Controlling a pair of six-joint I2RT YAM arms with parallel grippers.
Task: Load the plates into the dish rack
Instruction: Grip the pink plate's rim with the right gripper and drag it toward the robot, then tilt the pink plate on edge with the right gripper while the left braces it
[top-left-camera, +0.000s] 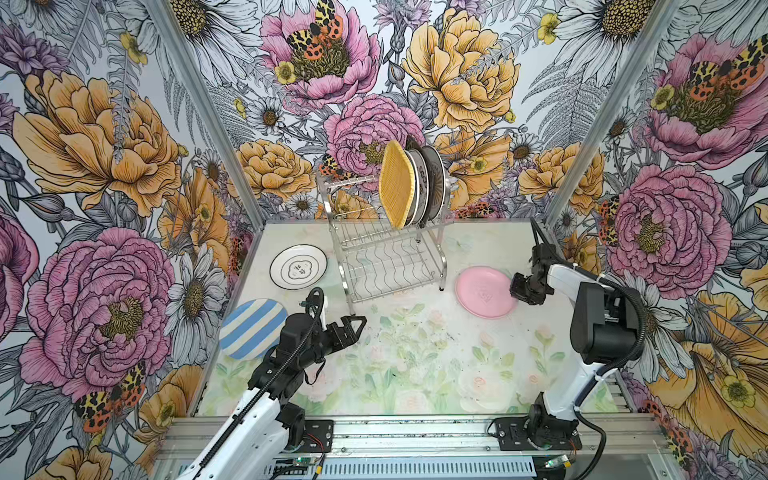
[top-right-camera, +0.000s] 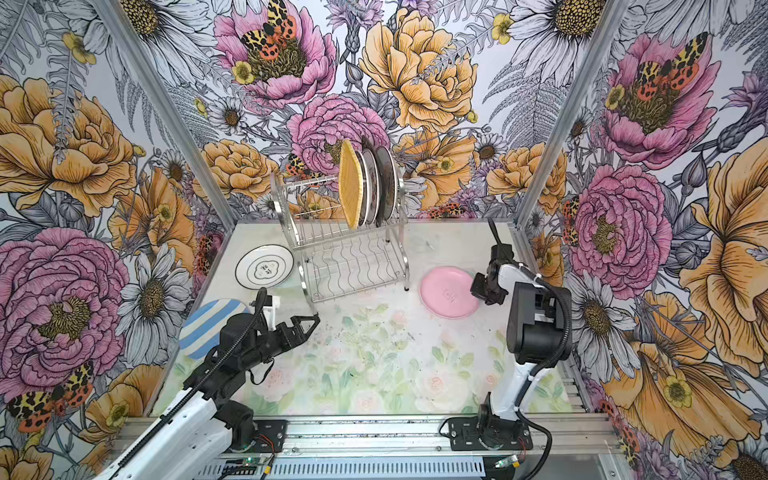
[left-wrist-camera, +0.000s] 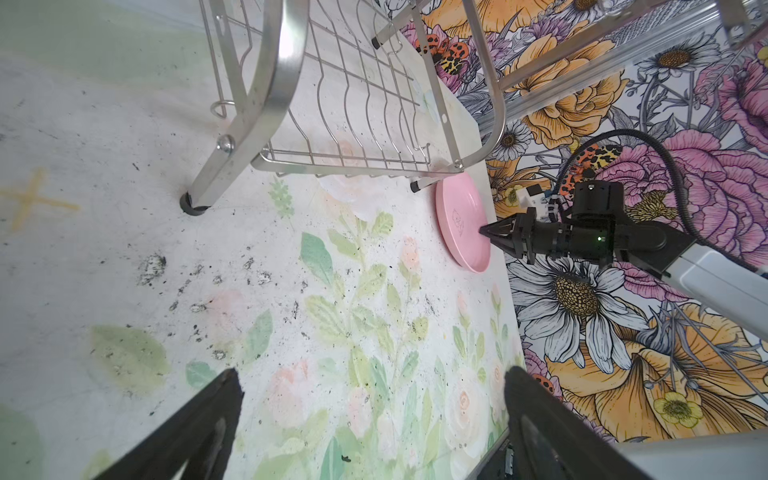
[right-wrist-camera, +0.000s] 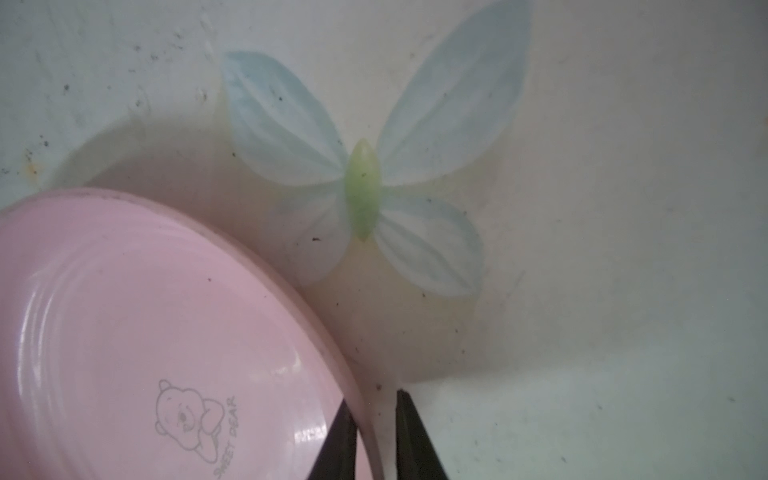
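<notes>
Pink plate (right-wrist-camera: 145, 332) has a little bear printed on it with what looks like "SWEET BEAR". It lies flat on the table (top-left-camera: 415, 353), right of the dish rack (top-left-camera: 388, 253). Right gripper (right-wrist-camera: 372, 397) is open at its right rim, one finger inside, one outside. Left gripper (left-wrist-camera: 370, 370) hangs wide open, empty, by the rack's near-left corner.

In both top views the dish rack (top-left-camera: 386, 266) stands upper centre on the surface (top-left-camera: 415, 353), with upright plates (top-left-camera: 397, 183) at its upper tier's right end. Lying flat are the left plate (top-left-camera: 298, 266) beside the rack, the lower-left plate (top-left-camera: 251, 328) below that, and the right plate (top-left-camera: 482, 291) right of the rack.
</notes>
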